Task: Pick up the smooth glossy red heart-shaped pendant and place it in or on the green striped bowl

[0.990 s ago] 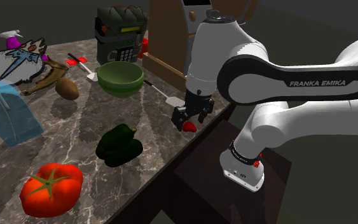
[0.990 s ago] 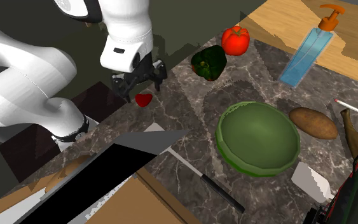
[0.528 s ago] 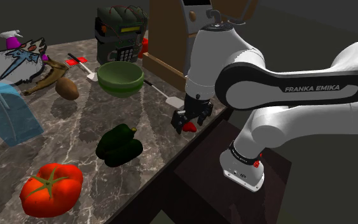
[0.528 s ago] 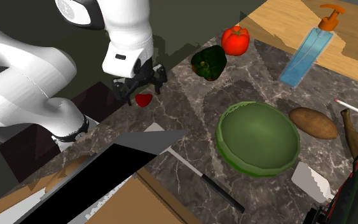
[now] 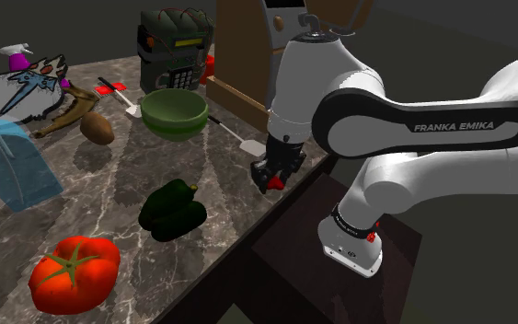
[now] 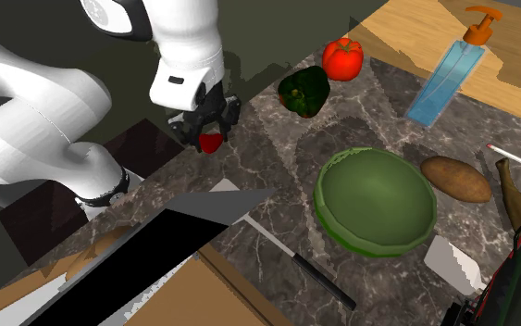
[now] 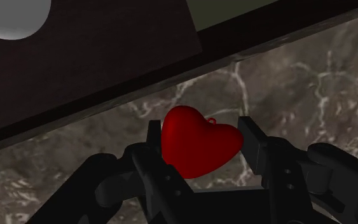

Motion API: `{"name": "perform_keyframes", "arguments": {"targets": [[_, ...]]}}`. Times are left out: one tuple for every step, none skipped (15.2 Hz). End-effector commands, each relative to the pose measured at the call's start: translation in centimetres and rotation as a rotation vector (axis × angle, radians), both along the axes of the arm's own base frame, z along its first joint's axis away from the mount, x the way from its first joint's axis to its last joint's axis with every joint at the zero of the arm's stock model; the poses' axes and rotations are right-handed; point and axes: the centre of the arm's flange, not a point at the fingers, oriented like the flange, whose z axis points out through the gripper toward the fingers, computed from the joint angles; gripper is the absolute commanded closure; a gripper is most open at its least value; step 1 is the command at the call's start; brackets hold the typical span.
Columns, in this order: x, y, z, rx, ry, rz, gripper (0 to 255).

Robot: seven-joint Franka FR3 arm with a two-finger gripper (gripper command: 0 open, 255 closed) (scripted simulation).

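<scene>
Pendant (image 7: 199, 147) is sitting between the fingers of the gripper (image 7: 201, 133), right at the counter (image 5: 100, 189) edge nearest the stand. Both pads are pressing on its sides, with the jaws drawn in to the heart's width. It's looking red and glossy, lobes pointing away from the palm. Can't tell if it's resting on the marble or just clear of it.

Shoulder view is showing the gripper (image 5: 272, 175) pointing down, with the pendant (image 5: 273, 183) peeking out red at the tips. Second exterior view is giving the same read: gripper (image 6: 208, 130) over the edge and pendant (image 6: 210, 143) clamped in it.

Containers:
- Bowl (image 5: 169, 124) is standing upright mid-counter, well apart from the pendant. From above, the bowl (image 6: 323, 196) is showing plain green inside.
- Bottle (image 6: 443, 79), see-through blue with an orange pump, is standing at the far end. Can't tell the fill.

Pepper (image 5: 172, 210) is lying between the gripper and the tomato (image 5: 74, 271).

Versus 1 s ago:
- The fingers were then standing wide apart either side of the pendant, with a gap showing. They are now closed on it.
- The pendant is holding the same spot.
- The bowl, bottle, pepper and tomato are staying put.
</scene>
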Motion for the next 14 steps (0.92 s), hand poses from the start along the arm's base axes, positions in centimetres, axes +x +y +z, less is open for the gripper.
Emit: {"name": "perform_keyframes", "arguments": {"targets": [[0.0, -0.1, -0.3, -0.008, 0.009, -0.002, 255], [-0.1, -0.1, -0.3, -0.008, 0.009, -0.002, 255], [-0.1, -0.2, -0.3, -0.008, 0.009, -0.002, 255], [-0.1, -0.2, -0.2, -0.008, 0.009, -0.002, 255], [-0.1, -0.2, -0.4, -0.008, 0.009, -0.002, 255], [-0.1, -0.2, 0.2, -0.008, 0.009, -0.002, 255], [-0.1, -0.2, 0.7, -0.008, 0.009, -0.002, 255], [-0.1, -0.2, 1.2, -0.008, 0.009, -0.002, 255], [-0.1, -0.2, 1.7, -0.008, 0.009, -0.002, 255], [-0.1, -0.2, 2.3, -0.008, 0.009, -0.002, 255], [-0.1, -0.2, 2.8, -0.008, 0.009, -0.002, 255], [-0.1, -0.2, 3.3, -0.008, 0.009, -0.002, 255], [-0.1, -0.2, 3.8, -0.008, 0.009, -0.002, 255], [-0.1, -0.2, 4.4, -0.008, 0.009, -0.002, 255]]}}
